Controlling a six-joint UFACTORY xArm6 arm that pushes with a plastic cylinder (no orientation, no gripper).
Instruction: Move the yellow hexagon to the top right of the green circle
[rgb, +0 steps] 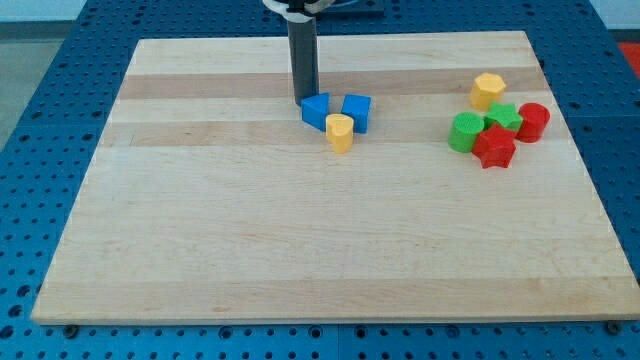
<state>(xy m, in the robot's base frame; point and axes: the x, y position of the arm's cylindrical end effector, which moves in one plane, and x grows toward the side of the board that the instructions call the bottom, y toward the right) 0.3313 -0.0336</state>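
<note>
Yellow hexagon (488, 90) at the tabletop's (250, 250) upper right, just above the green star (503, 116) and up-right of the green circle (465, 132). Well apart, at the view's top centre, tool tip (303, 101) apparently touching a blue block (317, 110); nothing grasped.

Robotics lab: wooden board (330, 250) on blue perforated bench (40, 80), robot rod overhead.

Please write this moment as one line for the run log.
my tip: touching left blue block | yellow hexagon block: upper right of green circle block | small yellow block: below blue pair
</note>
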